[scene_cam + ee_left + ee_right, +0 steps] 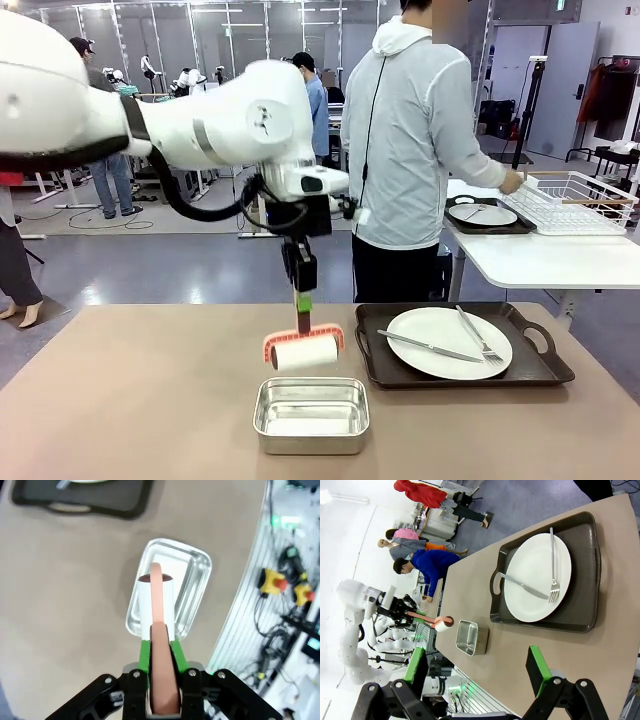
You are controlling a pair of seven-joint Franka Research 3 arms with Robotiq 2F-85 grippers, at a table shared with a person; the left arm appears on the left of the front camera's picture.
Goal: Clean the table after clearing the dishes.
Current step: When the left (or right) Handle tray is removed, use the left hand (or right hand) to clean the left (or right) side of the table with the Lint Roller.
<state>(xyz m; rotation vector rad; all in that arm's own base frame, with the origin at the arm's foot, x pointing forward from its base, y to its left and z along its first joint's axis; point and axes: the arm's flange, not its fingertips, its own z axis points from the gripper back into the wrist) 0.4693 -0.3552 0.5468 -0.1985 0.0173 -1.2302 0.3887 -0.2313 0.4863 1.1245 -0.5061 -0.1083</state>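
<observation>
My left gripper (302,306) hangs over the tan table (130,400), shut on the coral handle of a lint roller (305,352). In the left wrist view the gripper (160,647) clamps that handle, and the white roll (148,605) hovers just above a steel pan (200,562). One of the dishes, a white plate (430,325) with a knife (430,347) and fork (478,335), lies on a dark tray (540,372) at the table's right. My right gripper (476,667) is open and holds nothing, high above the table, looking down on that tray (592,570).
The steel pan (311,415) sits near the table's front edge. A person stands at the far side, one hand (512,182) by a second tray with a plate (482,214) on a white side table, next to a wire rack (575,200).
</observation>
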